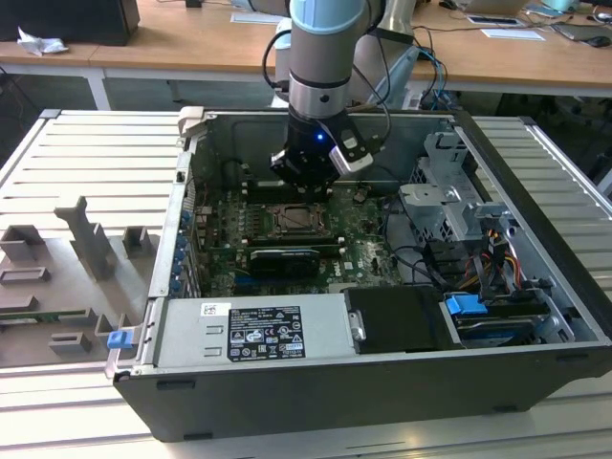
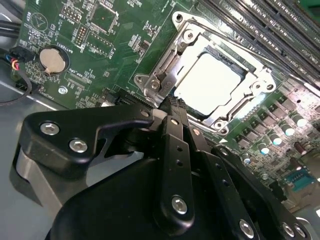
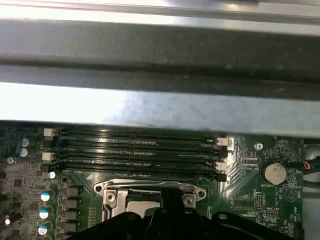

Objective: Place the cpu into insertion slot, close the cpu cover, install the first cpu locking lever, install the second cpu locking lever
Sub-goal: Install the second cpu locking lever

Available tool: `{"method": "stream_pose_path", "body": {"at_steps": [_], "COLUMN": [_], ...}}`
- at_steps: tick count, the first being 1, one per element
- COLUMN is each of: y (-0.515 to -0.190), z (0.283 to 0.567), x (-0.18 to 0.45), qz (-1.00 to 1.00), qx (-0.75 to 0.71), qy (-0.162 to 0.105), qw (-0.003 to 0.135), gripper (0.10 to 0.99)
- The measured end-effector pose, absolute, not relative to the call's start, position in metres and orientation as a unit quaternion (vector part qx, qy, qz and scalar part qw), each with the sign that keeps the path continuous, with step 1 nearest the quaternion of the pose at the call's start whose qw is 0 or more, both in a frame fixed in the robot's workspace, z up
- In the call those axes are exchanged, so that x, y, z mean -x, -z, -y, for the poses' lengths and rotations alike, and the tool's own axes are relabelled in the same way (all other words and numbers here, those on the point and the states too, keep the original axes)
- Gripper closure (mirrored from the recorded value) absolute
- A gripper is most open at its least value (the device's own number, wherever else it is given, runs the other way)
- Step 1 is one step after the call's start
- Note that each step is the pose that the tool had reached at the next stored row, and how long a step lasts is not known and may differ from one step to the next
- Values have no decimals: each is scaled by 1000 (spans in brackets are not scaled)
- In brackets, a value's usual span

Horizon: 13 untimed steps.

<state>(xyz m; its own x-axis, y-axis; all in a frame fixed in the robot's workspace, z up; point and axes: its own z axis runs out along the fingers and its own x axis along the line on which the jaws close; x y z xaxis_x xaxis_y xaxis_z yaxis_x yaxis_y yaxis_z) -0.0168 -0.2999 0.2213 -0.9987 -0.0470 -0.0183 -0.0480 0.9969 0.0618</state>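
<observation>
Arm reaches down into an open PC case [image 1: 535, 287] lying on its side on a slatted metal desk [image 1: 57, 153], end effector [image 1: 308, 186] hovering just above the motherboard [image 1: 215, 253], right over the socket area. In the second wrist view the end effector [image 2: 172, 102] has its black fingers [image 2: 175, 135] pressed together, pinching nothing visible, with the tip sitting at the edge of the cover [image 2: 165, 70] beside the slot [image 2: 260, 87]. The cpu [image 2: 207, 82] already lies flat in the slot, pale face up, and the cover looks folded down around it, its window framing the chip. So placement and cover closing seem done, judging from how they lie. Closed fingers make a narrow tip, likely suited to pushing or hooking a thin lever rather than grasping. Whether either locking lever is latched cannot be told; a metal tab [image 2: 155, 82] near the tip may belong to one. In the first wrist view the cover [image 3: 150, 189] shows just below the memory slots [image 3: 135, 150], with the coin cell [image 3: 274, 172] off to one side.
</observation>
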Motion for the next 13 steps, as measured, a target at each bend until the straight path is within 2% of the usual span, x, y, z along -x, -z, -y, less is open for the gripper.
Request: {"method": "stream_pose_path", "body": {"at_steps": [2, 13], "y": [-234, -244], "z": [300, 316], "x": [17, 17], "qz": [-999, -999], "qx": [24, 24], "qy": [-31, -31], "qw": [8, 8], "gripper": [980, 980]}}
